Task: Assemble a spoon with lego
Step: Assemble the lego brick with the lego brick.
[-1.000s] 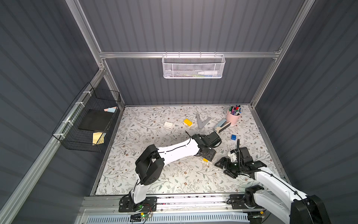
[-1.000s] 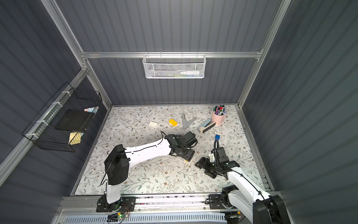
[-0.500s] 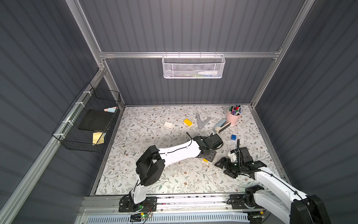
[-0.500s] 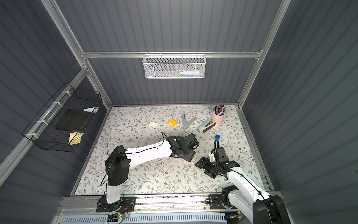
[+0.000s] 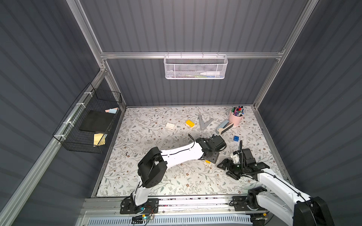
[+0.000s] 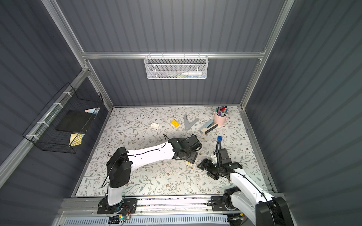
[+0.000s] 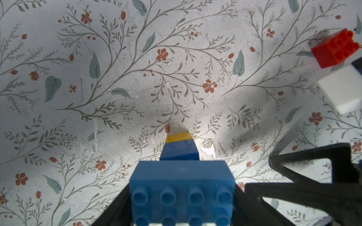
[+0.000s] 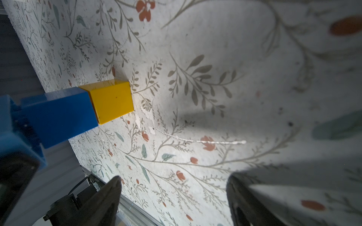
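My left gripper (image 5: 210, 158) (image 6: 189, 157) is shut on the spoon's wide blue brick (image 7: 182, 191), a black finger on each side. The narrow handle points down at the floral mat: a blue part (image 7: 180, 150) (image 8: 58, 115), then a yellow end (image 7: 178, 136) (image 8: 112, 100) (image 5: 207, 162). I cannot tell whether the end touches the mat. My right gripper (image 5: 227, 170) (image 6: 207, 170) (image 8: 172, 195) hangs open and empty just right of the spoon. Loose lego lies apart: yellow (image 5: 190, 123), white (image 5: 170, 125), blue (image 5: 236, 138), red (image 7: 336, 49).
A grey V-shaped piece (image 5: 204, 123), a stapler (image 5: 225, 127) and a pink cup of pens (image 5: 236, 117) stand at the back right. A black wire basket (image 5: 88, 125) hangs on the left wall, a white mesh basket (image 5: 195, 67) on the back wall. A white part of my right gripper shows beside the red brick.
The left arm has shifted a little with the spoon still in its grip. The right arm has stayed where it was, open.
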